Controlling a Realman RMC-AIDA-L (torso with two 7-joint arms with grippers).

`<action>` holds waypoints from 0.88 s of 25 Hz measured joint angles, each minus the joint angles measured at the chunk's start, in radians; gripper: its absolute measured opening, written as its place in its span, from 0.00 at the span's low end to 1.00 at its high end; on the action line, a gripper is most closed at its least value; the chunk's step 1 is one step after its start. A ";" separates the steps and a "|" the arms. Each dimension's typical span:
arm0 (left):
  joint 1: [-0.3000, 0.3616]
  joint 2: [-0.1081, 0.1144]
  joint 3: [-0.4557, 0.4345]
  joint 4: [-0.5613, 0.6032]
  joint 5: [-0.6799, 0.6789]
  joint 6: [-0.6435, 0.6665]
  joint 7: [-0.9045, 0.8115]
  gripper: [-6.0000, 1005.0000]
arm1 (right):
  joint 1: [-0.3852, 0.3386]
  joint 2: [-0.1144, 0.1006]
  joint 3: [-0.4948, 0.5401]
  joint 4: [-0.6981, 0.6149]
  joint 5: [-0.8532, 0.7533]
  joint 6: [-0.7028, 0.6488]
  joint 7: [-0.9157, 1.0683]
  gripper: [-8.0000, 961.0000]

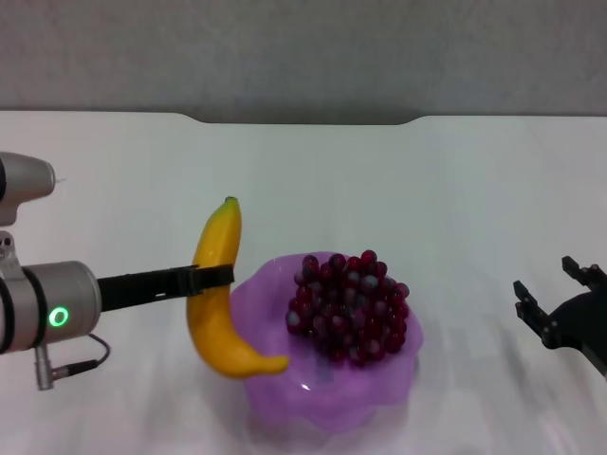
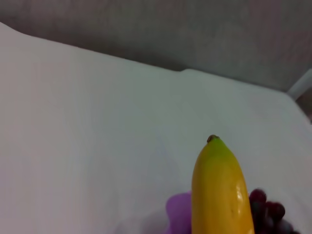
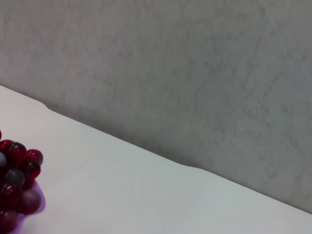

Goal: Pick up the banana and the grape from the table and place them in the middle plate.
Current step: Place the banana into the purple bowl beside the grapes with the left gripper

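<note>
Banana (image 1: 216, 305) is held up by the left gripper (image 1: 211, 277), whose thin black fingers (image 1: 180, 280) pinch it across its middle. It hangs at the left edge of the middle plate (image 1: 327, 393). Its green stem tip points to the far side, and its near end curves right, over the rim of the plate. I cannot tell if that end touches the plate. In the left wrist view the banana (image 2: 220, 195) fills the near part of the picture, with a bit of the purple plate (image 2: 178, 212) and some grapes (image 2: 268, 212) beside it.

The grape (image 1: 349, 307) bunch lies inside the plate, filling its far and middle part. The dark red balls show in the right wrist view too (image 3: 17, 183).

The plate sits on the white table (image 1: 455, 199), near the front and close to the middle.

The right gripper (image 1: 552, 296) is well apart, over the table at the far right. Its black fingers are spread and hold nothing.

A grey wall (image 1: 303, 52) stands behind the table.
</note>
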 joint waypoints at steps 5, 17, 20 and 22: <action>-0.022 0.001 -0.010 0.138 -0.158 0.057 0.136 0.50 | 0.005 0.000 -0.001 0.000 -0.003 0.000 0.000 0.76; 0.006 -0.003 0.119 0.343 -0.660 0.164 0.562 0.50 | 0.009 0.001 -0.001 0.007 0.000 -0.001 -0.025 0.76; 0.019 -0.004 0.188 0.360 -0.746 0.216 0.665 0.50 | 0.011 0.002 -0.001 0.007 0.000 -0.001 -0.025 0.76; 0.018 -0.005 0.225 0.374 -0.791 0.254 0.725 0.50 | 0.011 0.002 -0.001 0.007 0.000 -0.001 -0.025 0.76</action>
